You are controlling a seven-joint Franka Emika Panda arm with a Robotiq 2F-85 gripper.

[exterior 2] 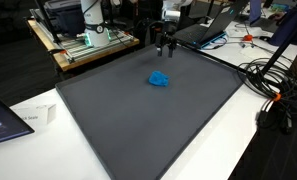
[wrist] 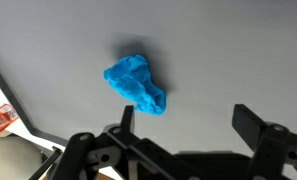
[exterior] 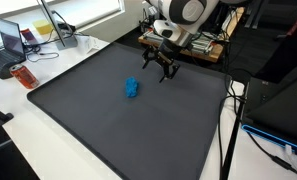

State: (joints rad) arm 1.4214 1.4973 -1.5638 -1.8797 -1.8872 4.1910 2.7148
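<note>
Cloth (exterior: 132, 89), blue, on dark mat (exterior: 98, 125) over white table (exterior: 13, 110)

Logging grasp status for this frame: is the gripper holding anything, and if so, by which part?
Nothing is held. The gripper hangs open above the dark mat, apart from the crumpled blue object lying on it.

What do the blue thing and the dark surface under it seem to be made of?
The blue thing looks like soft cloth or perhaps foam, matte: it is crumpled into folds with uneven edges. The dark surface seems to be a matte rubber or fabric mat: flat, even grey, no glare. Which of the two, I cannot tell.
</note>
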